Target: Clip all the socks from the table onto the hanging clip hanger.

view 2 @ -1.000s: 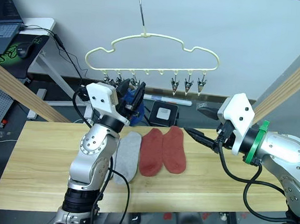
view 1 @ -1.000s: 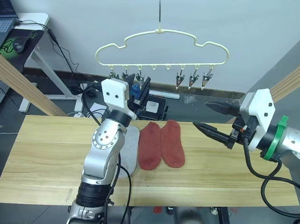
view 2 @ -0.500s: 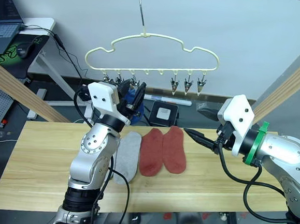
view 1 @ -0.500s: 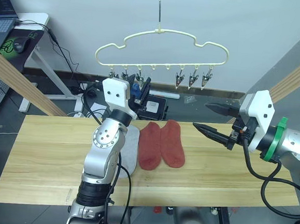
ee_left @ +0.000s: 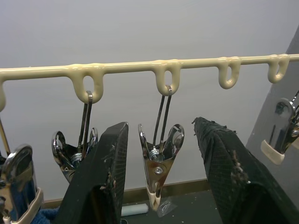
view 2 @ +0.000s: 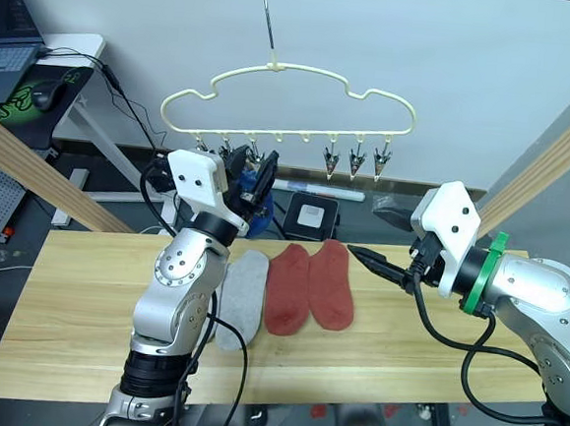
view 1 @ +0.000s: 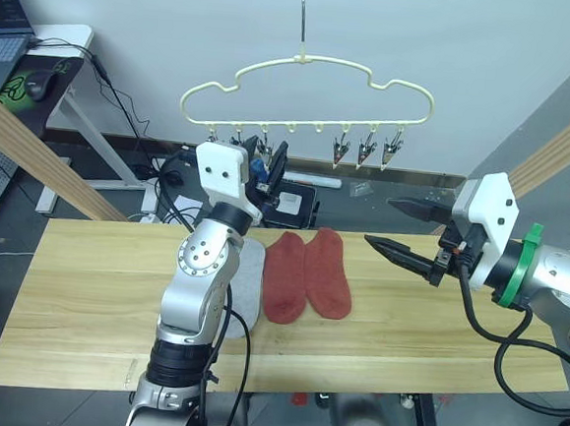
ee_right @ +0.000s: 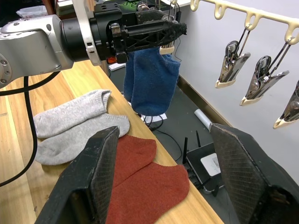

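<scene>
the left gripper [ee_left: 161, 182] stands open around a free clip [ee_left: 159, 161] on the hanger [view 1: 306, 67]; a glancing squeeze could swing the hanger. right gripper [view 1: 395, 225] open, near it. blue socks [ee_right: 152, 79] hang clipped; red [view 1: 305, 274] and grey socks [ee_right: 74, 123] lie below on the table [view 1: 82, 286]. since before, the left gripper has barely moved.

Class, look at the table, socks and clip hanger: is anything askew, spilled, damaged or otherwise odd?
Nothing stands out. Two rust red socks and two grey socks lie flat on the table; two blue socks hang from the clip hanger, which hangs level.
</scene>
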`<state>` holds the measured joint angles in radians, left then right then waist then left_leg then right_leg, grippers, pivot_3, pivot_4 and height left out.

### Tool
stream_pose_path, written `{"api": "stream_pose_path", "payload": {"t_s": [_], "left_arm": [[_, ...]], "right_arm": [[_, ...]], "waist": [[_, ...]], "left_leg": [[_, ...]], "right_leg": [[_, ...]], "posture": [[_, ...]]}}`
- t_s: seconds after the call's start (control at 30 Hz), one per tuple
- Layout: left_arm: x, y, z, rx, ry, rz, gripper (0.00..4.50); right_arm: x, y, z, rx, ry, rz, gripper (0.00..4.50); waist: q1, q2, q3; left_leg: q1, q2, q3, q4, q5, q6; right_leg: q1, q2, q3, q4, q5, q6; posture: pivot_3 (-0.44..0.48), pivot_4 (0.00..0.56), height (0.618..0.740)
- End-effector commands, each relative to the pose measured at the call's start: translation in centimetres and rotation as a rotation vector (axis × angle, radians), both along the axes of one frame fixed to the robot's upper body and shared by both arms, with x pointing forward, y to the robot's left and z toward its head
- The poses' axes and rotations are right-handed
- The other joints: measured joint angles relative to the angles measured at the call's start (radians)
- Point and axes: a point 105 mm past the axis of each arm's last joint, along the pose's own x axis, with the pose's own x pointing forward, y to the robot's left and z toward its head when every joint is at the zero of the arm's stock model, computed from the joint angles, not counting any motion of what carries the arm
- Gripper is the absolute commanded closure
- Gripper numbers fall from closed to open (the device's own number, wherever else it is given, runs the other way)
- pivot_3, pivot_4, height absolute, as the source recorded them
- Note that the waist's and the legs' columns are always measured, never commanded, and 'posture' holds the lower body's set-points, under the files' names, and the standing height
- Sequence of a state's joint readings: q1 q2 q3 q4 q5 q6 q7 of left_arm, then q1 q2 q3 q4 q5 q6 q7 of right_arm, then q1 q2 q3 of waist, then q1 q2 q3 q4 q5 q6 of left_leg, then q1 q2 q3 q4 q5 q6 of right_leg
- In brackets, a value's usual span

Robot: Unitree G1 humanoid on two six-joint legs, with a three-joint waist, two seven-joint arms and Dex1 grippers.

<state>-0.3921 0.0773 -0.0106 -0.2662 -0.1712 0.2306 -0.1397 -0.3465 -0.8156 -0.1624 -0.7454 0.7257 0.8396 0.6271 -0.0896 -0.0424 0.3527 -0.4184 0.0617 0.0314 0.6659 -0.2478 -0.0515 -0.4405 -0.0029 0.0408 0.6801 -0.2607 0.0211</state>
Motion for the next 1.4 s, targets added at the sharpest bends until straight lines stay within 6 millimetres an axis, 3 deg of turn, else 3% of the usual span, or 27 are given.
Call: {"api": "stream_pose_path", "payload": {"t_s": [0.03, 0.1, 0.3, 0.37, 0.67, 0.83, 0.97, 1.1, 1.4], "left_arm": [[-0.7, 0.1, 1.2, 0.002, -0.053, 0.005, 2.10], [-0.6, 0.2, 1.2, 0.004, -0.056, 0.007, 2.10], [-0.7, 0.3, 1.4, 0.010, -0.066, 0.018, 3.74], [-0.7, 0.3, 1.5, 0.013, -0.069, 0.017, 3.93], [-1.2, 0.2, 1.3, 0.028, -0.071, -0.003, 4.02], [-1.5, 0.6, 1.2, 0.058, -0.065, -0.015, 4.10], [-1.7, 0.7, 1.5, 0.077, -0.065, -0.032, 4.10], [-1.8, 0.8, 1.8, 0.084, -0.063, -0.037, 4.10], [-1.7, 1.2, 2.3, 0.104, -0.050, -0.051, 4.12]], "right_arm": [[-0.5, 0.4, 0.7, -0.009, -0.048, 0.017, 1.27], [-0.5, 0.4, 0.7, -0.009, -0.048, 0.018, 1.27], [-0.5, 0.4, 0.5, -0.009, -0.046, 0.021, 1.27], [-0.5, 0.4, 0.5, -0.010, -0.045, 0.022, 1.27], [-0.5, 0.3, -0.2, -0.037, -0.032, 0.012, 1.27], [0.3, -0.5, -2.6, -0.108, 0.036, -0.082, 1.27], [0.9, -0.1, -4.4, -0.100, 0.077, -0.121, 1.27], [2.6, 0.6, -6.3, -0.097, 0.099, -0.174, 0.10], [7.4, 3.2, -10.6, -0.037, 0.151, -0.326, 0.00]], "waist": [[0.000, 0.000, 0.000], [0.000, 0.000, 0.000], [0.000, 0.000, 0.000], [0.000, 0.000, 0.000], [0.000, 0.000, 0.000], [0.001, 0.000, 0.000], [0.001, 0.000, 0.000], [0.001, 0.000, 0.001], [0.003, 0.002, 0.003]], "left_leg": [[0.000, 0.000, 0.000, 0.000, 0.000, 0.000], [0.000, 0.000, 0.000, 0.000, 0.000, 0.000], [0.000, 0.000, 0.000, 0.000, 0.000, 0.000], [0.000, 0.000, 0.000, 0.000, 0.000, 0.000], [0.000, 0.000, 0.000, 0.000, 0.000, 0.000], [0.000, 0.000, 0.000, 0.000, 0.000, 0.000], [0.001, 0.000, 0.000, 0.000, 0.000, 0.000], [0.001, 0.001, 0.000, 0.000, 0.000, 0.000], [0.001, 0.001, 0.001, -0.002, 0.000, 0.000]], "right_leg": [[0.000, 0.000, 0.000, 0.000, 0.000, 0.000], [0.000, 0.000, 0.000, 0.000, 0.000, 0.000], [0.000, 0.000, 0.000, 0.000, 0.000, 0.000], [0.000, 0.000, 0.000, 0.000, 0.000, 0.000], [0.000, 0.000, 0.000, 0.000, 0.000, 0.000], [0.000, 0.000, 0.000, 0.000, 0.000, 0.000], [0.000, 0.000, 0.001, 0.000, 0.000, 0.000], [0.000, 0.000, 0.001, 0.000, -0.001, 0.001], [-0.001, 0.001, 0.001, 0.000, -0.001, 0.001]], "posture": [[-0.236, 0.345, 0.740], [-0.232, 0.343, 0.740], [-0.230, 0.341, 0.740], [-0.230, 0.341, 0.740], [-0.229, 0.337, 0.740], [-0.220, 0.351, 0.740], [-0.210, 0.360, 0.740], [-0.197, 0.373, 0.740], [-0.181, 0.404, 0.740]]}}
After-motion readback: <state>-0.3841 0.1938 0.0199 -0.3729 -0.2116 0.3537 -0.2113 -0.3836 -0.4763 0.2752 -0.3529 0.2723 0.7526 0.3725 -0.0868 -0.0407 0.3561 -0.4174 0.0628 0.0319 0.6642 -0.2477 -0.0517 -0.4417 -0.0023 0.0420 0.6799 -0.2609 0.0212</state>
